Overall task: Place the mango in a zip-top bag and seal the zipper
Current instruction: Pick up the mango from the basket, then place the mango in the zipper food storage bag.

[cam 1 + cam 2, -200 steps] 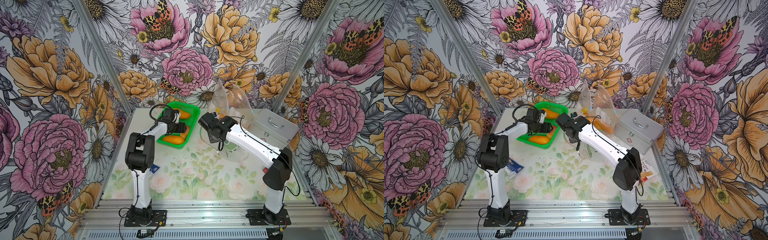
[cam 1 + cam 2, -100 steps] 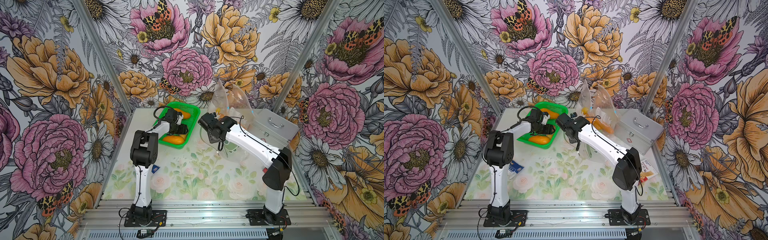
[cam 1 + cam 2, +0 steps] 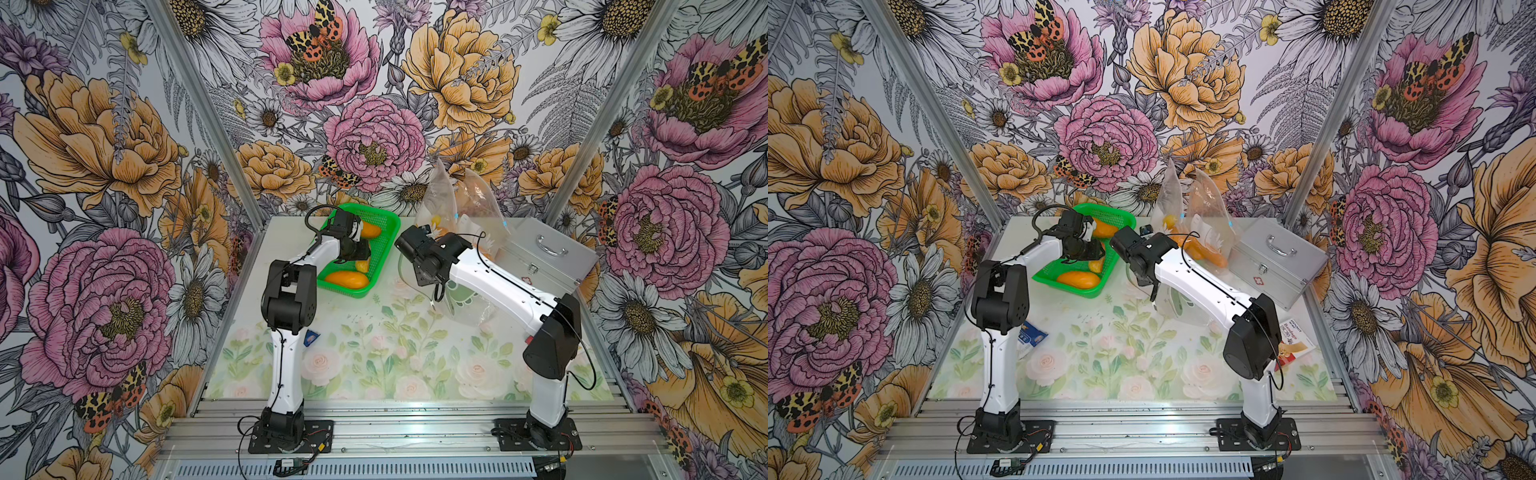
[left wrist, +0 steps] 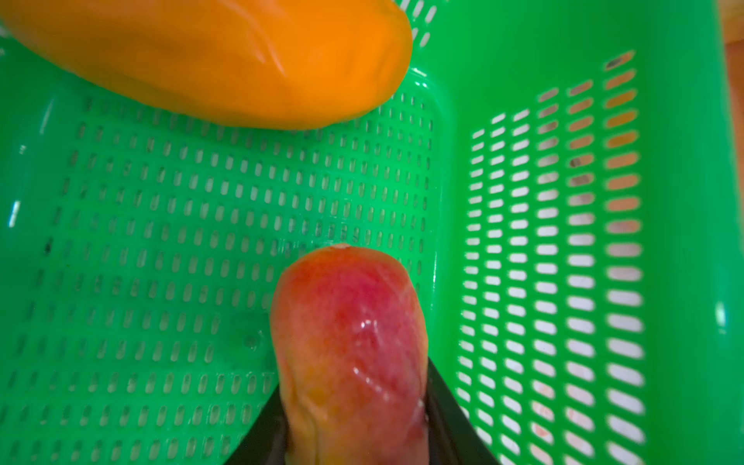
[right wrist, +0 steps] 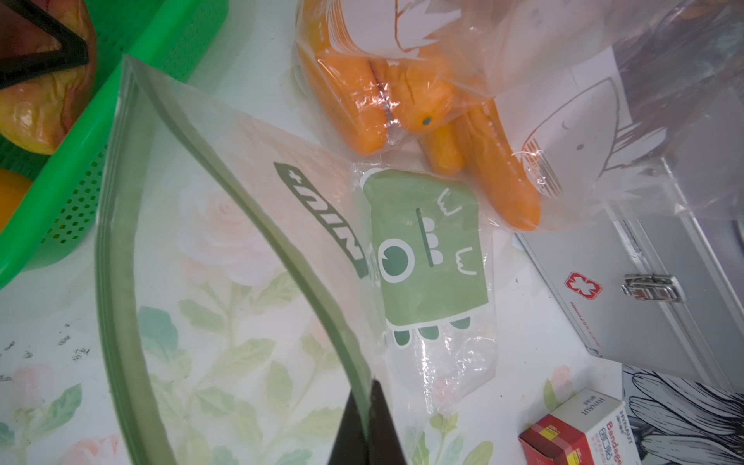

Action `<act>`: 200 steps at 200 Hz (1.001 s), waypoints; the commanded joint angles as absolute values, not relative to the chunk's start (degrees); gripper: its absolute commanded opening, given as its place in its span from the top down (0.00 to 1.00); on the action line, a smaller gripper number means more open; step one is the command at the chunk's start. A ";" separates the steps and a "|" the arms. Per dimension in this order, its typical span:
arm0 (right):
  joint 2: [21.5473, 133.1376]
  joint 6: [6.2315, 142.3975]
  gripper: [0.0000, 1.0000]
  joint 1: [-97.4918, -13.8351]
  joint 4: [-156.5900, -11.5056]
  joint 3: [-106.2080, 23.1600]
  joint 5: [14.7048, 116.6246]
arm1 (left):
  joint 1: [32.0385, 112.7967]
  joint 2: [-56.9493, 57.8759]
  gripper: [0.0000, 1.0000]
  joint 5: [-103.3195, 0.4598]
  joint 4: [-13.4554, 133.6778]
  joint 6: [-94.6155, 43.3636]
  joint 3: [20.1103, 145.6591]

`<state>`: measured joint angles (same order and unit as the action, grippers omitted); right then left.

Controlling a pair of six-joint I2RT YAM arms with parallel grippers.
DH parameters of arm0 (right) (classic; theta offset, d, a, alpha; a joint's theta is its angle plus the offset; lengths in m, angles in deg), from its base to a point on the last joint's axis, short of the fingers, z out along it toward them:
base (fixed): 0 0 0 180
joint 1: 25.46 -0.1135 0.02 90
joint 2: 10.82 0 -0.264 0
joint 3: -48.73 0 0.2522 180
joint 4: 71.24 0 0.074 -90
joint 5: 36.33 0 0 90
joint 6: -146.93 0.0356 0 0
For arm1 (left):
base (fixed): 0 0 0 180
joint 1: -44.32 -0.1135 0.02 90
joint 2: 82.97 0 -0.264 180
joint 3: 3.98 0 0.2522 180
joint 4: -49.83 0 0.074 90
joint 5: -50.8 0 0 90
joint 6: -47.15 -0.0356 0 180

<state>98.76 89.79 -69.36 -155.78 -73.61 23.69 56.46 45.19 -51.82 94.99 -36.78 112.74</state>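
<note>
Mango (image 4: 346, 322), the red-and-yellow one, is inside the green basket (image 4: 201, 241), which stands at the desk's (image 3: 374, 353) far edge, toward the far left corner. Your left pincer (image 4: 354, 378) is closed on it, with 1 finger against each side. 2 orange mangoes (image 3: 347, 279) lie in the same basket. Your right pincer (image 5: 368, 406) is pinched tight on the zipper strip of the zip-top bag (image 5: 241, 241). The bag's mouth stands open, and it is held up over the desk just beside the basket.
</note>
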 commanded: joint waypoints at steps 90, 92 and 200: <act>96.04 88.49 1.00 -69.09 -150.69 -71.78 30.57 | 56.56 6.17 0.70 -55.95 52.66 -11.09 76.56; 96.05 88.49 1.00 -69.06 -150.71 -71.75 30.62 | 56.74 5.74 0.70 -56.02 51.59 -10.50 75.85; 93.40 89.49 1.00 -68.45 -149.82 -70.86 31.58 | 72.03 5.69 0.69 -48.93 24.76 4.85 62.60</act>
